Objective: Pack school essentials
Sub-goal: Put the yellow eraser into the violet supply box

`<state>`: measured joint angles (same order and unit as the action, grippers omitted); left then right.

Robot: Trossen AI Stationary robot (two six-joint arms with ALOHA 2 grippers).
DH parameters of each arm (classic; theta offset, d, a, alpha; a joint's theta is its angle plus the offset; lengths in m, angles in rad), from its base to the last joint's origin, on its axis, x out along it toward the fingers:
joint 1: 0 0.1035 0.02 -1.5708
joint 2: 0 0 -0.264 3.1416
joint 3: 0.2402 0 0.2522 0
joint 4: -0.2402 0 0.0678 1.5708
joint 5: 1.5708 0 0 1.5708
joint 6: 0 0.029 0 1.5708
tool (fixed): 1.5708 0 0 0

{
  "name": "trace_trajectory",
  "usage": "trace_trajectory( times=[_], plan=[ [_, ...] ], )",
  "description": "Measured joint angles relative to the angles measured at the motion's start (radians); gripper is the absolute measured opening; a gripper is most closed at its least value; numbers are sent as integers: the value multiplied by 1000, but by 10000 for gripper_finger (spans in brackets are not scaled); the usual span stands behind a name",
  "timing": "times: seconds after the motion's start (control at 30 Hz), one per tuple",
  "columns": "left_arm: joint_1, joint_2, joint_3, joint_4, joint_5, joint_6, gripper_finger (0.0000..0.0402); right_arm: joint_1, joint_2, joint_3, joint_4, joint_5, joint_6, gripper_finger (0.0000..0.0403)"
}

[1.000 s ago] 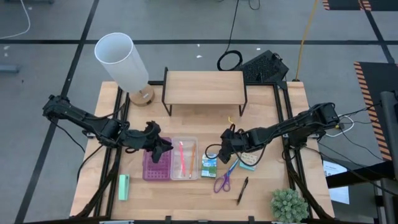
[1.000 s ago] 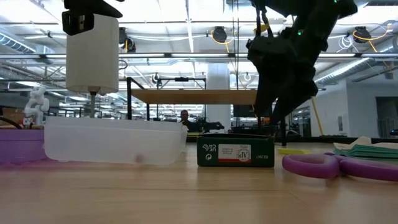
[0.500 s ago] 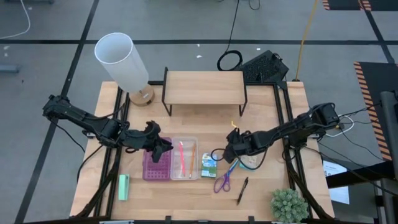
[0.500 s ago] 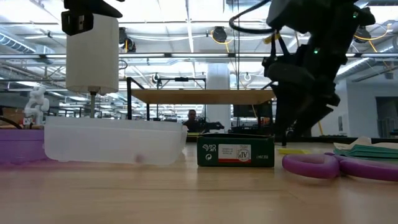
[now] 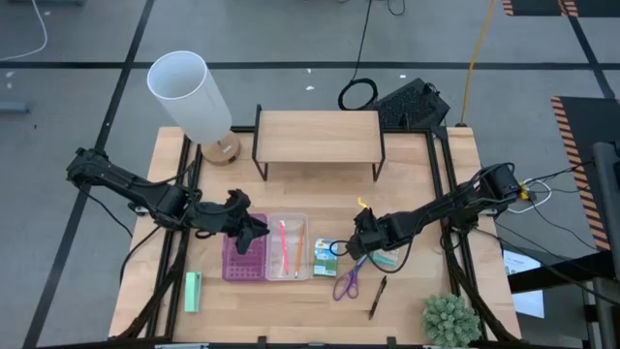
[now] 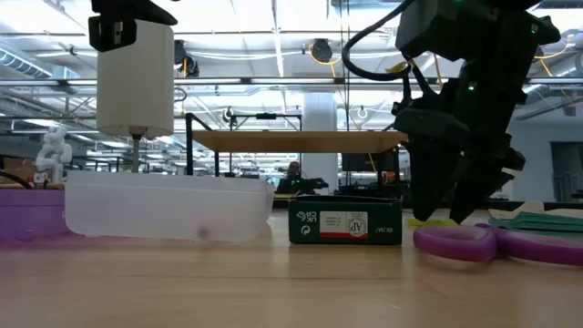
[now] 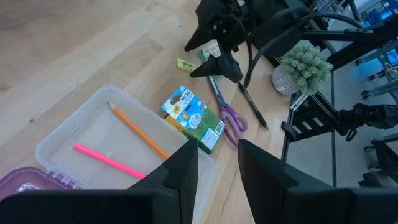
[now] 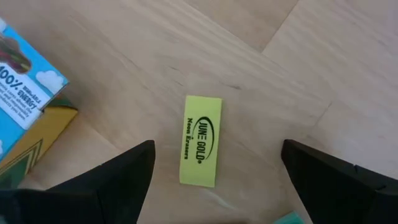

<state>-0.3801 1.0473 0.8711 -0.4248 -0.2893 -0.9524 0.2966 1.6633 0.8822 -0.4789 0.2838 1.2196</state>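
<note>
Hovering low over the surface (image 5: 407, 291), the right gripper (image 8: 208, 186) has its fingers (image 8: 112, 177) spread wide, straddling a yellow eraser (image 8: 201, 140) that lies flat between them, untouched. A packet (image 5: 325, 257) sits just beside. The left gripper (image 7: 214, 168) hangs above the clear tray (image 7: 68, 140) holding two pencils (image 7: 137, 134), its fingers slightly parted and holding nothing.

"JUNE GOLD Neon Erasers" on the yellow eraser (image 8: 201, 141) — "100% ENERGY" on the packet (image 8: 25, 106)
</note>
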Motion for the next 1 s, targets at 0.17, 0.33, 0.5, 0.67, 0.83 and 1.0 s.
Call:
trace_trajectory(
  times=[0.17,0.33,0.5,0.67,0.83,1.0],
  plan=[
    [0,0,0,-2,0,-2,115,0,16,1,0,10,-22,317],
    [0,0,0,-18,0,-22,115,0,19,-1,8,54,-25,276],
    [0,0,0,-20,1,-33,115,-3,22,-3,19,106,-41,230],
    [0,0,0,-21,1,-38,115,-4,22,-3,26,89,-56,186],
    [0,0,0,-21,1,-45,115,10,22,-3,27,72,-49,158],
    [0,0,0,-21,1,-48,115,11,33,-11,48,72,-39,149]
  ],
)
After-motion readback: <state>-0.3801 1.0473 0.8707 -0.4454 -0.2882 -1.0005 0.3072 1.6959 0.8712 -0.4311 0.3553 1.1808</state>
